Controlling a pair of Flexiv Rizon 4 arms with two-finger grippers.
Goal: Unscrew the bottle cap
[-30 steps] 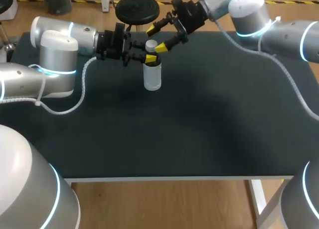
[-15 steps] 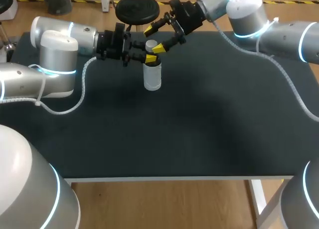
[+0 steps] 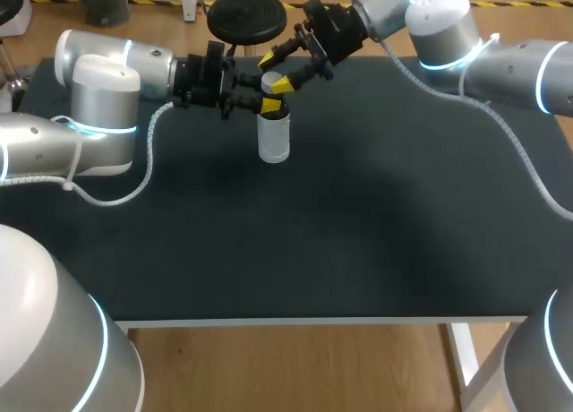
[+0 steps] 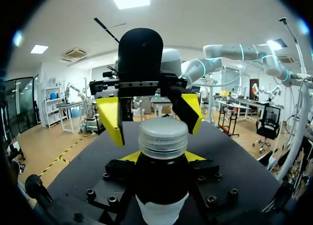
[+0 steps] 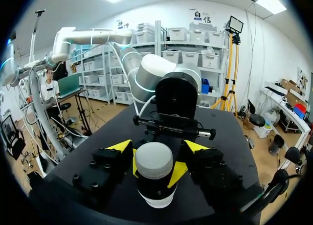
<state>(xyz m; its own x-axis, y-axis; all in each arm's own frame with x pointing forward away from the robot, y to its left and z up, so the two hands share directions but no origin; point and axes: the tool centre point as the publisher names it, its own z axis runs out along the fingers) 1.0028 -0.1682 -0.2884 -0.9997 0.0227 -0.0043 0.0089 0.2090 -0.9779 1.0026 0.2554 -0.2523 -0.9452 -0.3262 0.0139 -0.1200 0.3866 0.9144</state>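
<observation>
A small white bottle (image 3: 273, 141) with a pale grey cap (image 3: 271, 78) stands upright near the table's far edge. My left gripper (image 3: 270, 103) comes in from the left and is shut on the bottle's dark neck (image 4: 162, 186) just under the cap (image 4: 163, 136). My right gripper (image 3: 275, 73) comes from the far right and straddles the cap, its yellow fingertips (image 4: 111, 122) either side with small gaps showing. In the right wrist view the cap (image 5: 154, 160) sits between my right gripper (image 5: 157, 149), with the left gripper's fingertips (image 5: 176, 173) below it.
The black table (image 3: 358, 224) stretches toward the front and right of the bottle. White cables (image 3: 148, 152) from both arms hang above its left and right parts.
The right gripper has shifted slightly left over the cap and its fingers have drawn closer together around it. The left gripper and the bottle have stayed put.
</observation>
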